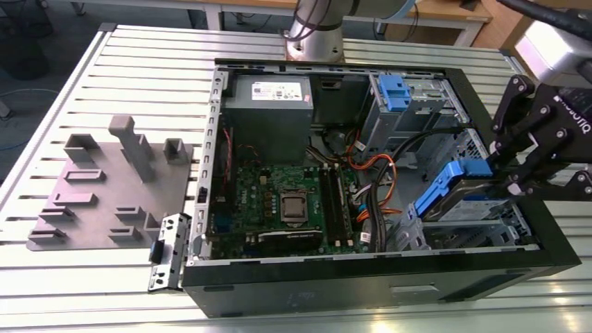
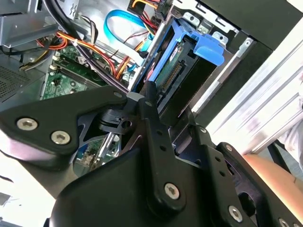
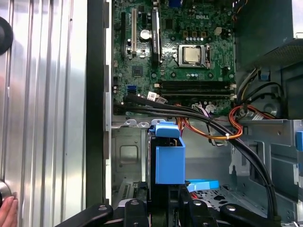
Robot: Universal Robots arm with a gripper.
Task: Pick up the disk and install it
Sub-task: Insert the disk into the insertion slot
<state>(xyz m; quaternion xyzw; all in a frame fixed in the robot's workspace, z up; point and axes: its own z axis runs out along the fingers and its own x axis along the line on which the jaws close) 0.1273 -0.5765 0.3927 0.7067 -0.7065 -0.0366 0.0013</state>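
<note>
**Disk lifted, not yet seated**

The disk (image 1: 444, 189) is hanging tilted in the hand (image 1: 507, 182), which is clamping it by its edges just above the drive cage (image 1: 481, 232) in a corner of the open computer case (image 1: 370, 267). Pickup is looking done and seating is remaining. The case is also holding a motherboard (image 1: 287, 201), a power supply (image 1: 268, 104) and cables (image 1: 370, 166).

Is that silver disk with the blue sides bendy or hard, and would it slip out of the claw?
Probably hard and heavy for its size: the disk looks like a metal slab with plastic rails. It might slip, since the gripper holds it tilted.
</note>
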